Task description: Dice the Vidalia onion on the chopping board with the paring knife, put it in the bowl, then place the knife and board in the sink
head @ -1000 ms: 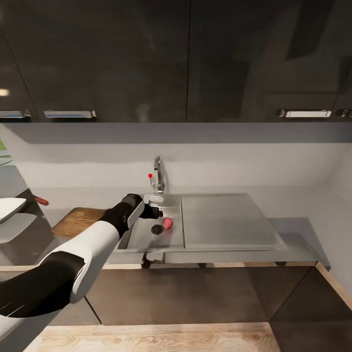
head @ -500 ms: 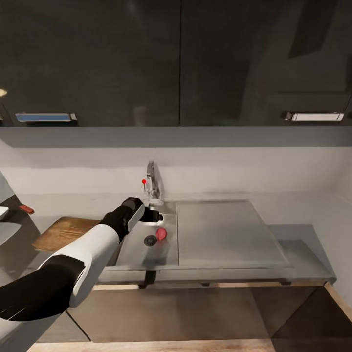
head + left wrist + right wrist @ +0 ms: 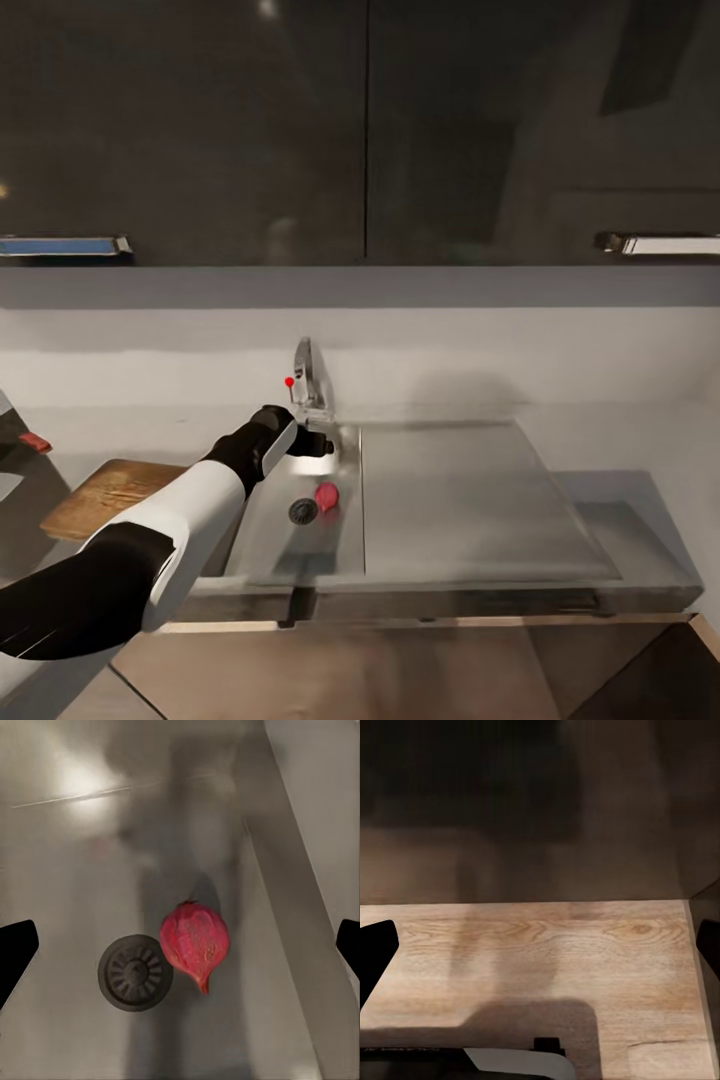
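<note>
At the far left of the head view we see a small red handle [image 3: 34, 441] lying on the bench [image 3: 640, 500]; we cannot tell whether it belongs to the paring knife. Just to its right lies the chopping board [image 3: 105, 493], flat on the bench, partly covered by our left arm. The arm reaches forward over the sink [image 3: 290, 550], and the left end effector [image 3: 318, 444] hovers above the basin, close in front of the faucet [image 3: 308, 375] with its red knob [image 3: 289, 381].

In the left wrist view, the two fingertips [image 3: 15, 952] stand far apart at the edges of the frame, so the left end effector is wide and holds nothing. Between them, below, the reddish onion [image 3: 193, 941] lies on the basin floor, touching or just beside the round drain [image 3: 135, 973]. In the head view the onion [image 3: 327, 495] sits just right of the drain [image 3: 302, 511], near the basin's right wall, apart from the end effector.

To the right of the basin the flat drainboard [image 3: 470, 500] stretches out. Dark upper cabinets [image 3: 500, 130] hang above.

In the right wrist view, the right end effector [image 3: 540, 945] is wide too, its fingertips [image 3: 376, 949] at the frame's edges, pointing at a wooden floor [image 3: 585, 952] beside a dark cabinet front [image 3: 510, 810].
</note>
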`<state>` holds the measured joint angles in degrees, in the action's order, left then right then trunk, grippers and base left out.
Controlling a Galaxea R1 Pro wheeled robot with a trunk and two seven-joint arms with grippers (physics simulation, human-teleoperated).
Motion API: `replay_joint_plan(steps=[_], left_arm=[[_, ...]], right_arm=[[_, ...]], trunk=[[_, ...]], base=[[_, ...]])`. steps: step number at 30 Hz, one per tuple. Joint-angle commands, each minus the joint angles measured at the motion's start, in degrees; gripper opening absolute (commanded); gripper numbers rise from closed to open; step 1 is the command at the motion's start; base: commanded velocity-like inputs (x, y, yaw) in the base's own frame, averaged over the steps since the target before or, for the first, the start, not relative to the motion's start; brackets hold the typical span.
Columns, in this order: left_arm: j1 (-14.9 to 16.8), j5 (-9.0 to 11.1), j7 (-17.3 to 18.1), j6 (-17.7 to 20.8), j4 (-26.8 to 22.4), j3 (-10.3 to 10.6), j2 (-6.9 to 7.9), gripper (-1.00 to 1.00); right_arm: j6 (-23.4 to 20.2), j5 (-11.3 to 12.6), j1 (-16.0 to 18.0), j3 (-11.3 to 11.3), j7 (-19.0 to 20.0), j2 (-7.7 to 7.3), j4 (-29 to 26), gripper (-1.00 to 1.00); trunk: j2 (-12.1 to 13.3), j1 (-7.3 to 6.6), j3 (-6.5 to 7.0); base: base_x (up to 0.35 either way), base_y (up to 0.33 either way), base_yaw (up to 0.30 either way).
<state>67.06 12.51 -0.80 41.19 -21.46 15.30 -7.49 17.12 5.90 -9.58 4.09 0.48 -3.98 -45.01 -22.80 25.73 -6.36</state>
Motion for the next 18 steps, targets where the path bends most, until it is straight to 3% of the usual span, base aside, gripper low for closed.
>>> replay_joint_plan(steps=[1, 18], left_arm=[[0.0, 0.3, -0.1, 0.2, 0.0, 0.4, 0.07, 1.00], [-0.6, 0.3, 0.0, 0.2, 0.8, 0.5, 0.11, 1.00]], right_arm=[[0.1, 0.6, 0.0, 0.2, 0.0, -0.06, 0.0, 1.00], [0.1, 0.6, 0.0, 0.2, 0.0, -0.06, -0.1, 1.00]], trunk=[[-0.1, 0.05, -0.12], [-0.1, 0.05, -1.32]], base=[[0.127, 0.000, 0.000], [0.031, 0.000, 0.000]])
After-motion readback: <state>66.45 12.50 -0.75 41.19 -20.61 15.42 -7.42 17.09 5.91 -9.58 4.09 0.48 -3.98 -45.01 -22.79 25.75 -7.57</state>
